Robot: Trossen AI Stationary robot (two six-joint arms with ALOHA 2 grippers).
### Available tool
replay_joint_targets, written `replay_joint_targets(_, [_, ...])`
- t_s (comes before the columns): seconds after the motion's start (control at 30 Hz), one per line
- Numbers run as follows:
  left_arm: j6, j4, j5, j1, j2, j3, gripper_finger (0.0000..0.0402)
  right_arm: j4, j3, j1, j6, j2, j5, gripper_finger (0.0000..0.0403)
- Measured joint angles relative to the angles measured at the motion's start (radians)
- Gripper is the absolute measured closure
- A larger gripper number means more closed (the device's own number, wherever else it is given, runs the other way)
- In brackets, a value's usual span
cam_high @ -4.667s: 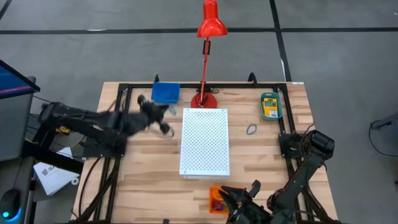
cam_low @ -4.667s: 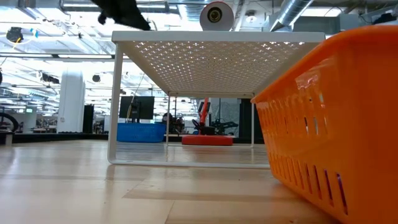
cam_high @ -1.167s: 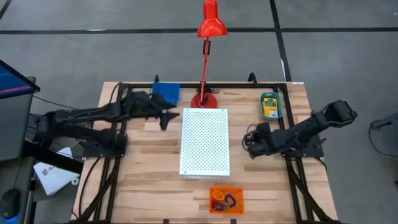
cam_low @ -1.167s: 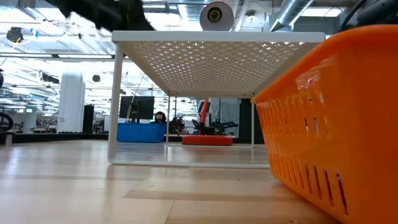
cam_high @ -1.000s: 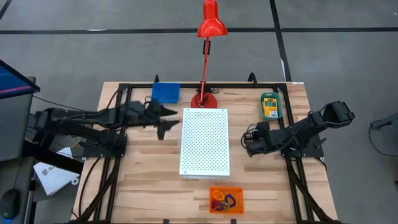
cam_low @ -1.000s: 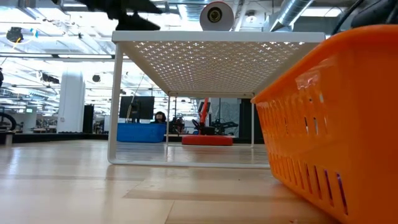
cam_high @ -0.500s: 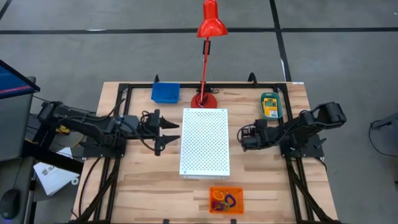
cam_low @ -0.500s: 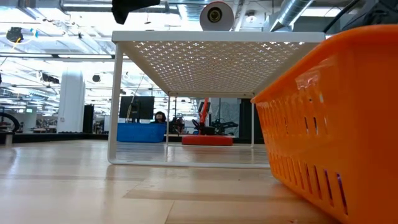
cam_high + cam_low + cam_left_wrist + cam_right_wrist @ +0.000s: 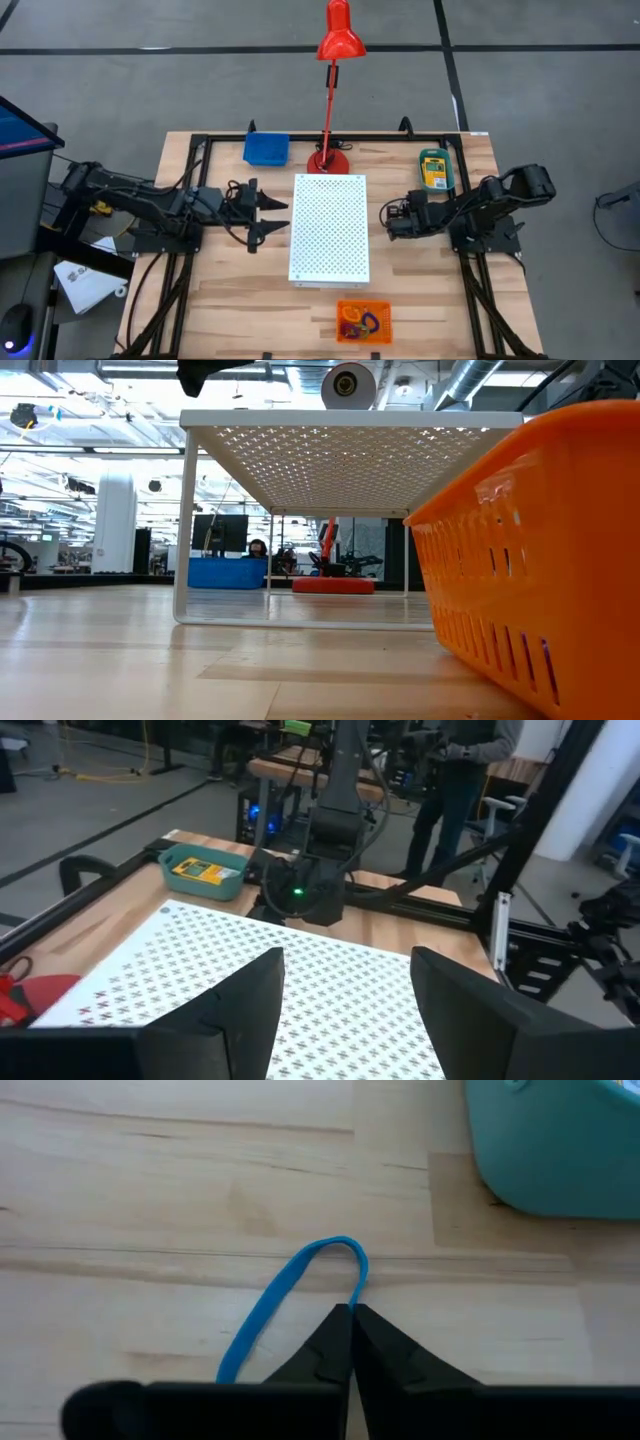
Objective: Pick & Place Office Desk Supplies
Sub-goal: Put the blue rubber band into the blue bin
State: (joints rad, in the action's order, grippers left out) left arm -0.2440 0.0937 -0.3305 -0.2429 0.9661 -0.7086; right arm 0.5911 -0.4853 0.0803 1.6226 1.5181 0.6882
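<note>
A thin blue loop (image 9: pixel 290 1295) lies on the wood between the white perforated board (image 9: pixel 330 228) and a teal tray (image 9: pixel 436 172) that holds a yellow-and-green crayon box (image 9: pixel 434 168). My right gripper (image 9: pixel 350 1318) is shut on the loop; in the high view my right gripper (image 9: pixel 388 218) covers it. My left gripper (image 9: pixel 272 214) hovers open just left of the board, pointing across it, nothing between its fingers (image 9: pixel 240 1010). A blue tray (image 9: pixel 266 148) stands at the far edge. An orange tray (image 9: pixel 364 322) with coloured loops sits at the near edge. My right gripper pinches one strand of the blue loop beside its rounded end (image 9: pixel 358 1292) between its two fingertips. The fingers come slanting down from the table's right. The loop lies flat on the table, its other end (image 9: pixel 232 1365) running back under the gripper.
A red desk lamp (image 9: pixel 335 60) stands at the far edge behind the board. The teal tray's corner (image 9: pixel 560 1150) is close to my right gripper. The orange tray's wall (image 9: pixel 540 550) fills the low view's right. A person stands beyond the table (image 9: pixel 470 780).
My left gripper has drawn away from the blue tray toward the table's near edge, ending beside the board's left side and pointing right. My right gripper has moved away from the orange tray and down to the blue loop.
</note>
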Motion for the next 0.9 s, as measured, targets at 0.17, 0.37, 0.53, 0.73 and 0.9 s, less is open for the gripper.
replay_joint_targets(0.17, [-0.028,0.000,0.004,-0.048,0.000,0.018,0.0188,0.011,0.006,0.110,0.071,-0.013,0.057,0.0401])
replay_joint_targets(0.37, [-0.100,-0.007,0.004,-0.127,0.000,0.078,0.0188,0.148,-0.015,0.310,0.236,-0.064,0.147,0.0402])
replay_joint_targets(0.53, [-0.098,0.089,0.004,-0.199,0.013,0.168,0.0188,0.410,-0.082,0.475,0.468,-0.112,0.236,0.0402])
replay_joint_targets(0.73, [-0.023,0.310,0.022,-0.268,0.086,0.248,0.0188,0.575,-0.209,0.612,0.541,-0.179,0.385,0.0403])
replay_joint_targets(0.9, [0.035,0.512,0.191,-0.291,0.184,0.249,0.0188,0.570,-0.362,0.677,0.350,-0.208,0.520,0.0403])
